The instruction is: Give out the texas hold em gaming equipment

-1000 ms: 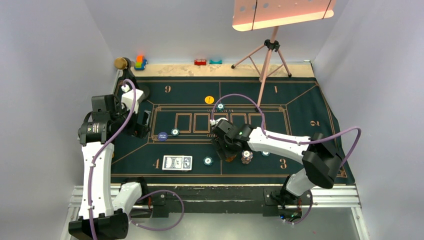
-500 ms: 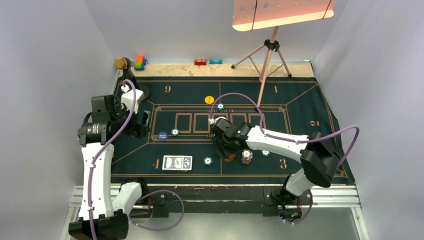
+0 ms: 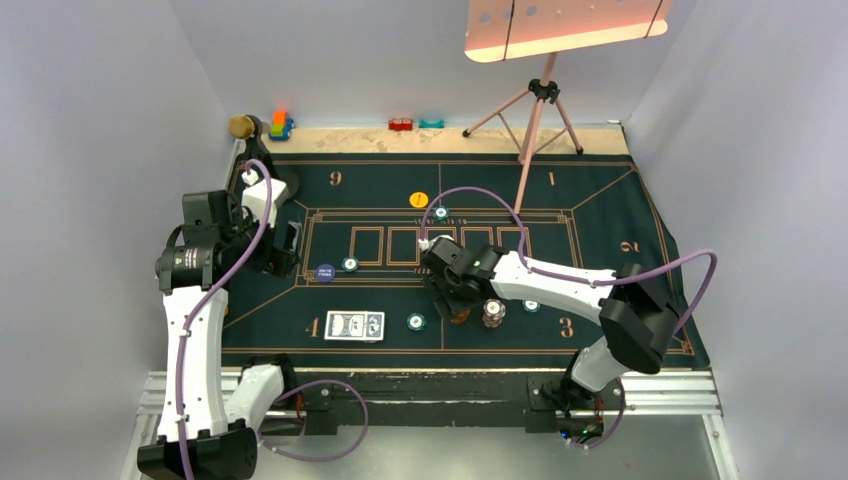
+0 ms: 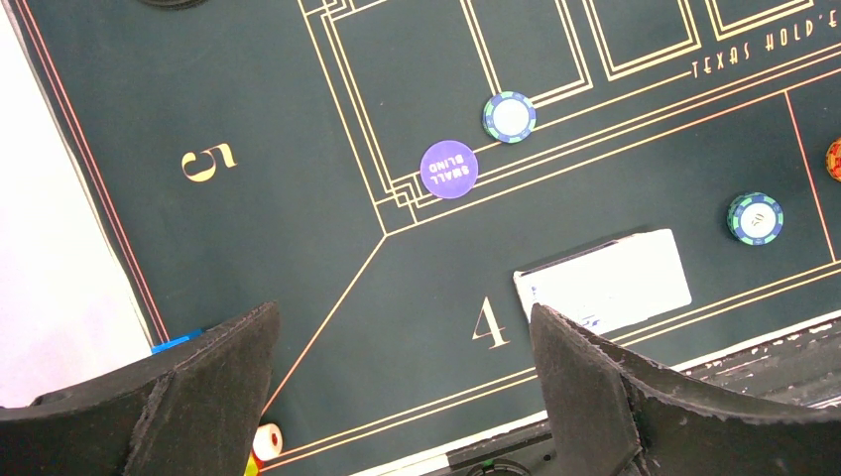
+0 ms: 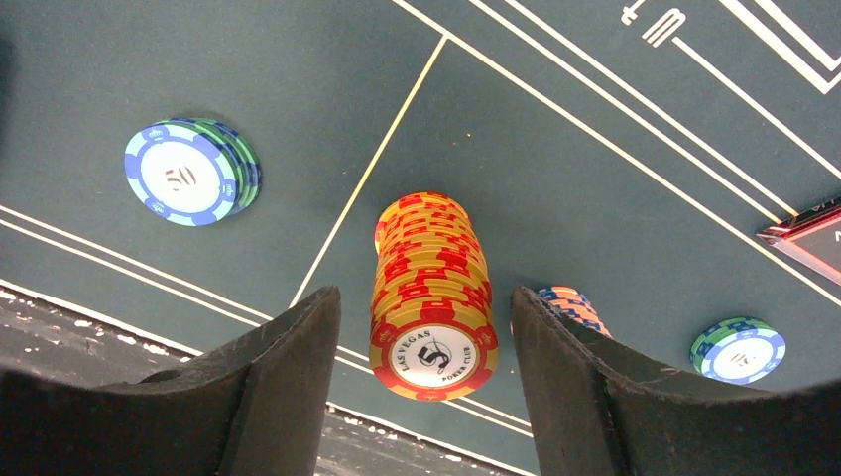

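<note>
My right gripper [image 5: 426,347] is open and straddles a tall orange-and-yellow chip stack [image 5: 433,297], with a gap on each side. In the top view the stack [image 3: 460,316] sits just below that gripper [image 3: 450,295]. A pink-and-blue chip stack [image 5: 573,307] stands right of it. Teal chips [image 5: 191,172] lie on the felt mat [image 3: 600,210]. The blue-backed card deck [image 3: 354,325] lies by the number 4. My left gripper [image 3: 285,248] is open and empty, high over the mat's left side. The purple small-blind button [image 4: 448,169] and the yellow button [image 3: 419,199] lie flat.
A pink music stand on a tripod [image 3: 540,100] stands at the back right, its leg reaching over the mat. Small toy blocks [image 3: 280,125] sit on the back ledge. The metal table rail [image 3: 440,385] runs along the near edge.
The right arm has shifted very slightly over the orange stack. The left arm has not moved.
</note>
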Controlling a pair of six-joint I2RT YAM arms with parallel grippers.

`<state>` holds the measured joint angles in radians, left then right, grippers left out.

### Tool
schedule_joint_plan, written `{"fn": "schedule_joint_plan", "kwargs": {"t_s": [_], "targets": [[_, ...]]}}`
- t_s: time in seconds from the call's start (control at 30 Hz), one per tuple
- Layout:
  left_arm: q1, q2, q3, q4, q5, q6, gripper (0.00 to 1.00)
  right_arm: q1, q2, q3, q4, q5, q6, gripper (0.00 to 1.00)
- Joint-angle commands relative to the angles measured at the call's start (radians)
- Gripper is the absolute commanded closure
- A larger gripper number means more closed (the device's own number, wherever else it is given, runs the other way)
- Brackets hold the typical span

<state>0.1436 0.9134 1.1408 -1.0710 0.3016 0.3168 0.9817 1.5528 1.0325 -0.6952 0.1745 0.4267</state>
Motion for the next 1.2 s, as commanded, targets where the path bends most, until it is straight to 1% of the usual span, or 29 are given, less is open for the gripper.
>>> {"fn": "schedule_joint_plan", "kwargs": {"t_s": [0.0, 0.1, 0.3, 0.6, 1.17], "targets": [[0.005, -0.010, 0.000, 0.012, 0.002, 0.008, 0.00, 0.005, -0.031, 0.015, -0.006, 0.034, 0.006, 0.35], [0.005, -0.012, 0.000, 0.012, 0.001, 0.008, 0.00, 0.005, -0.028, 0.015, 0.000, 0.033, 0.007, 0.39], [0.004, -0.013, 0.000, 0.009, 0.000, 0.009, 0.00, 0.005, -0.027, 0.020, -0.002, 0.034, 0.008, 0.50], [0.004, -0.009, -0.001, 0.010, 0.010, 0.007, 0.00, 0.005, -0.036, 0.047, -0.026, 0.045, 0.005, 0.60], [0.004, -0.013, -0.009, 0.013, 0.010, 0.008, 0.00, 0.005, -0.045, 0.097, -0.079, 0.053, -0.008, 0.61]]}}
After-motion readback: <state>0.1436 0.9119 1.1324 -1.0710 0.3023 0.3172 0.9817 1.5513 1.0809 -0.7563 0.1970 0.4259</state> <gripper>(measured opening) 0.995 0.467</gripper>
